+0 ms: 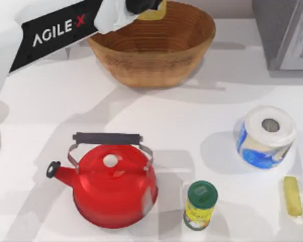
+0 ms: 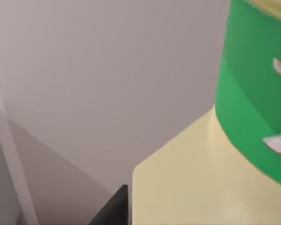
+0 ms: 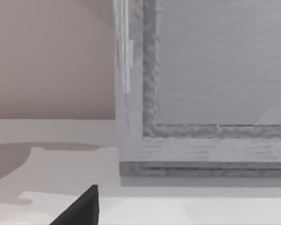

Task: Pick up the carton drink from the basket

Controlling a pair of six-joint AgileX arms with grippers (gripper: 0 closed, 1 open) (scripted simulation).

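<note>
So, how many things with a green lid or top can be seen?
2: the can at the table's front, and the carton in the left gripper above the basket.

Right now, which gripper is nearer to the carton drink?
Left. The left gripper is at the carton drink, above the basket. The right arm is farther away, facing the grey box.

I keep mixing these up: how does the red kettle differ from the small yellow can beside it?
The red kettle is wide and rounded, with a dark handle and a spout; the yellow can is narrow, straight-sided and green-lidded. Both stand upright on the table.
</note>
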